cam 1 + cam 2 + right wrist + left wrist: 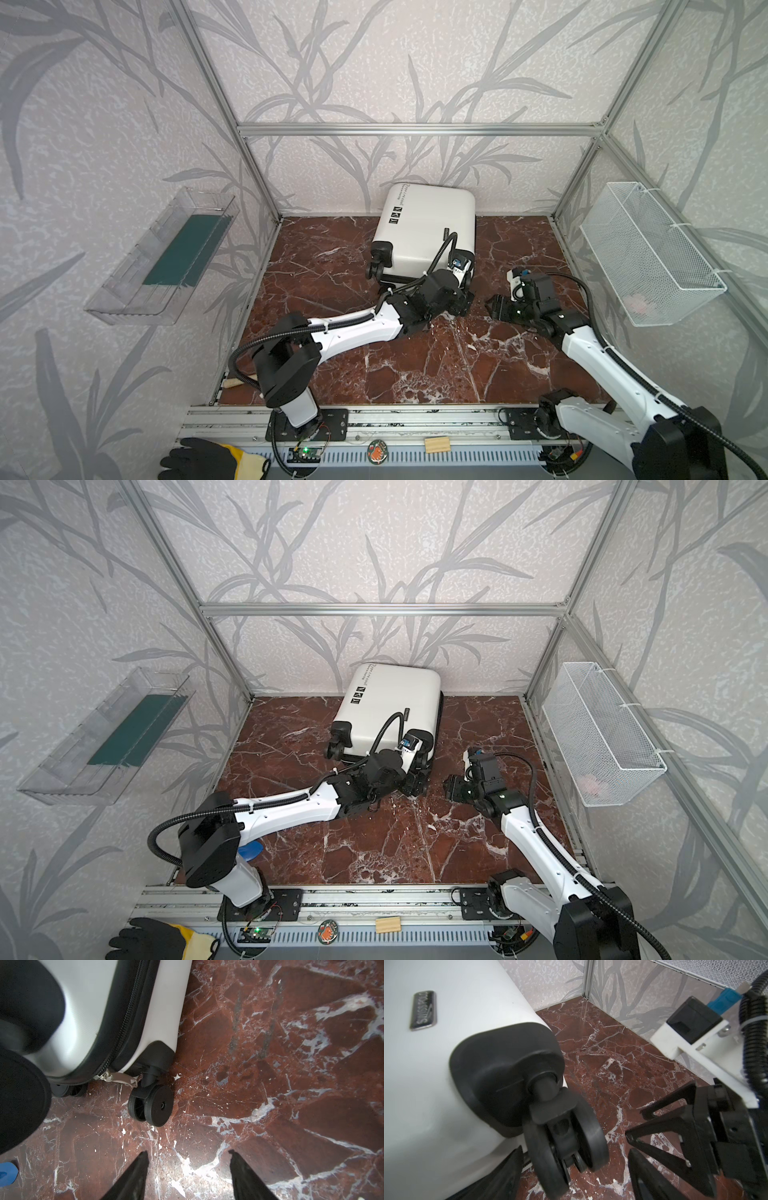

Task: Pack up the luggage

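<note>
Two arms: both reach toward the near right corner of the case, their grippers near each other but apart.
Luggage [424,232] [382,692]: a white hard shell lying flat on its broad side at the back of the marble tabletop [415,365], close to the rear wall, with its wheels facing the front.
Closure: the black zipper seam [128,1022] looks shut, and the metal zipper pull [122,1080] lies beside the lower wheel [154,1105].
Left gripper [575,1149]: jaws spread wide, astride the upper caster wheel [564,1136] at that corner. One finger [508,1169] is close against the shell, though I cannot tell whether it touches. The opposite finger stands clear of the wheel, and nothing is pinched.
Right gripper [187,1152] [498,308]: jaws parted to a middling width and empty, low over bare marble just right of the case, with the tips aimed toward the lower wheel.
Left wall: a clear tray [137,266] with a dark green sheet in it.
Right wall: a white wire basket [648,249].
Front edge: a black and yellow glove at the left, outside the frame.
</note>
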Tool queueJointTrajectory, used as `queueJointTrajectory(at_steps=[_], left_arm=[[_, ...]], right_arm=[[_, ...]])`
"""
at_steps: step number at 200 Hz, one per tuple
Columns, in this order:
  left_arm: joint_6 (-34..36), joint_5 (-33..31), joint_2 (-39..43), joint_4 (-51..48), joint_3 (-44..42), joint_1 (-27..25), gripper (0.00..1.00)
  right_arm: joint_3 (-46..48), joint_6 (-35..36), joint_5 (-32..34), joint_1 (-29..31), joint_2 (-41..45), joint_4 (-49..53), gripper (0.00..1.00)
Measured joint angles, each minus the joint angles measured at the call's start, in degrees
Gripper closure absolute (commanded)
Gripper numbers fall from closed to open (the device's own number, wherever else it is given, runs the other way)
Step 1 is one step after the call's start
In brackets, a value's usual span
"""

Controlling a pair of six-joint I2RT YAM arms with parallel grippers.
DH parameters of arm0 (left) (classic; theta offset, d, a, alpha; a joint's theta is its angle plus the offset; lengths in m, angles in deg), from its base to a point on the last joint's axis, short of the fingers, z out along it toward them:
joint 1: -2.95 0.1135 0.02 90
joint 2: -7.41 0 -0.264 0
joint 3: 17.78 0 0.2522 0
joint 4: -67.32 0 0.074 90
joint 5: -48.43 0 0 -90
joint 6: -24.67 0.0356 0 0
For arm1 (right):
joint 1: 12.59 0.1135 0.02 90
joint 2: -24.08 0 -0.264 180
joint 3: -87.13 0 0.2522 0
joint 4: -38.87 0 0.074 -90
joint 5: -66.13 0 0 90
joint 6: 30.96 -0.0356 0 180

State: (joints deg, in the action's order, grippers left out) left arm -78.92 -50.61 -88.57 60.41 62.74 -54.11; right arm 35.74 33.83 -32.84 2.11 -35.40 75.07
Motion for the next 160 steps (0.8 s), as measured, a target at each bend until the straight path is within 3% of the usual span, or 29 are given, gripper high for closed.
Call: queueJointTrajectory(at_steps=[38, 94, 124, 160], left_arm=[[-0.76, -1.42, -3.21, 1.18, 1.66, 0.09, 0.22], [-2.58, -1.46, -3.89, 2.91, 1.51, 1.31, 0.35], [-2.84, -0.22, -3.65, 4.85, 0.31, 2.08, 0.48], [-4.02, 0.39, -2.64, 5.27, -1.09, 2.47, 0.52]], right_arm=[[0.0, 0.22, -0.02, -0.02, 0.02, -0.02, 0.37], [0.0, 0.52, -0.22, 0.0, 0.09, -0.11, 0.37], [0.0, 1.07, -0.87, 0.0, 0.07, -0.31, 0.37], [-0.02, 1.49, -2.21, 0.0, -0.07, -0.59, 0.37]])
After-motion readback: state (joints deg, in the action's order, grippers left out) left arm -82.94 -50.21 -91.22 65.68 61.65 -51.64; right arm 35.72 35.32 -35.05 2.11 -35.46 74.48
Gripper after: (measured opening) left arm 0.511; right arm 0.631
